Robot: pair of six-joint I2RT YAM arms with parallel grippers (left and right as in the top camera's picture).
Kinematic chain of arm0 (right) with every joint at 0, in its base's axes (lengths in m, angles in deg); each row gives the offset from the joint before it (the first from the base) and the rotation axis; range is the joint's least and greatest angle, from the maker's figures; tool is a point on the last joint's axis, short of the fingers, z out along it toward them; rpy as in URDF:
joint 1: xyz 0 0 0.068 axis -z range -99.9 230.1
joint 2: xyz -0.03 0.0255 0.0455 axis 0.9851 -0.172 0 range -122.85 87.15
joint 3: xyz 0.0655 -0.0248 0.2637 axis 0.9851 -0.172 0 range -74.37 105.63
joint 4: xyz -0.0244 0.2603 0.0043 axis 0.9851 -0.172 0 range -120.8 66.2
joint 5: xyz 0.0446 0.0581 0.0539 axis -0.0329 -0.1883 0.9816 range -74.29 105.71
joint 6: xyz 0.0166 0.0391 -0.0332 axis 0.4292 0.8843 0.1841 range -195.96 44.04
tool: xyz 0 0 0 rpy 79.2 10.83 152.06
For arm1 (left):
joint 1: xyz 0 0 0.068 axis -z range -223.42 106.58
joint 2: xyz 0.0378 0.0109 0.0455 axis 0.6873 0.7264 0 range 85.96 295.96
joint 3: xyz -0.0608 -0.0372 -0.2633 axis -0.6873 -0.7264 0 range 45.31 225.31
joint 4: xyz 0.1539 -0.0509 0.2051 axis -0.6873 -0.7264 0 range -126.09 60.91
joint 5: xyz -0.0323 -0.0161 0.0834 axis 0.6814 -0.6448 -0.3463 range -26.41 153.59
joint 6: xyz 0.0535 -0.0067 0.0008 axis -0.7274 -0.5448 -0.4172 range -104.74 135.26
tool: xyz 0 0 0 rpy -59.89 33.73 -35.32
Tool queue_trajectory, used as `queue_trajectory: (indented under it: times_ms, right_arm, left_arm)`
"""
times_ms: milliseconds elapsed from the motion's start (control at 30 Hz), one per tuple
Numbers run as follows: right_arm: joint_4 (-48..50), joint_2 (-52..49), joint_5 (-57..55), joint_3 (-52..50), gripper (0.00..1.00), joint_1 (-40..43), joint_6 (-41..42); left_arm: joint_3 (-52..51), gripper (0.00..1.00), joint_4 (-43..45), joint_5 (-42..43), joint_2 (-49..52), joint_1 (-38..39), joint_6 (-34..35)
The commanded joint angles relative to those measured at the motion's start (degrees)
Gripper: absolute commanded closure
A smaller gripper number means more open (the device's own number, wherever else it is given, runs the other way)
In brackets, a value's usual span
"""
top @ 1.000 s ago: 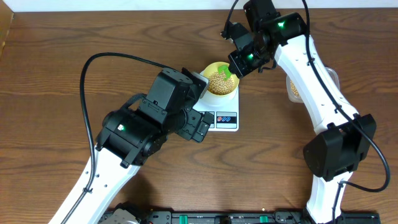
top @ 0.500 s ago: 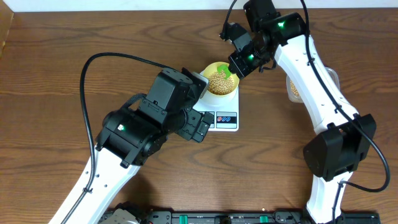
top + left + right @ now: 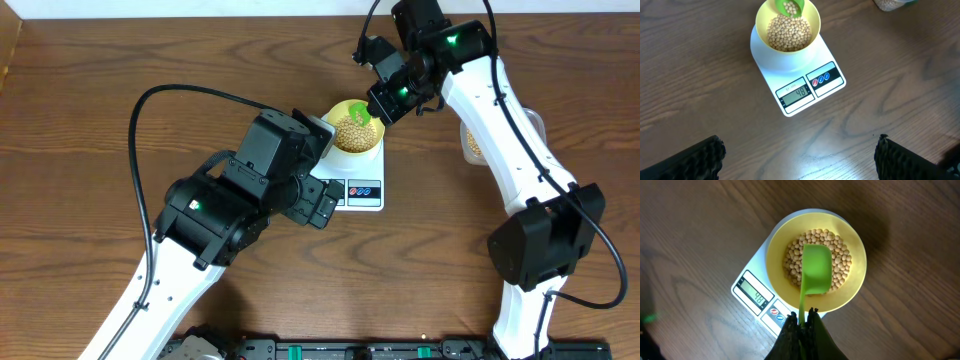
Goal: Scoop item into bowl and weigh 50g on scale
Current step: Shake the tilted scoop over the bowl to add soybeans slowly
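The right tool (image 3: 801, 316) is pinched fully shut on the thin handle of a green scoop (image 3: 816, 267). The bowl (image 3: 859, 277) lies straight ahead of it, just past the fingertips. The scoop's long axis runs from the tool out over the bowl's rim, so its cup hangs above the heap of beans (image 3: 841, 255) at the middle. In the left wrist view a few beans rest in that cup, which is tipped toward the left arm's side. The bowl sits centred on the round platform of the scale (image 3: 832, 86), toward the far edge of the bench (image 3: 700, 75), about midway along it. The display seems to read a little short of fifty, so the job looks nearly done, and only a slight tip or shake of the scoop should be needed. The right arm is plainly the nearer one. The left tool (image 3: 799, 145) is spread wide and holds nothing, hovering over bare bench on the near side of the scale. The bench is smooth brown wood grain, and the clear tub (image 3: 472, 146) stands toward the right edge, well apart from the bowl.
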Motion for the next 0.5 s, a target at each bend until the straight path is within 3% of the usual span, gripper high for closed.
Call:
queue_trajectory:
  times_ms: [0, 467]
  right_arm:
    - [0.02, 2.10, -0.24, 1.18, 0.99, -0.17, -0.90]
    - [0.09, 2.10, -0.26, 1.18, 0.99, -0.17, 2.58]
  left_arm:
    - [1.25, 0.02, -0.15, -0.70, -0.02, -0.13, -0.37]
    - [1.25, 0.02, -0.13, -0.70, -0.02, -0.13, -0.35]
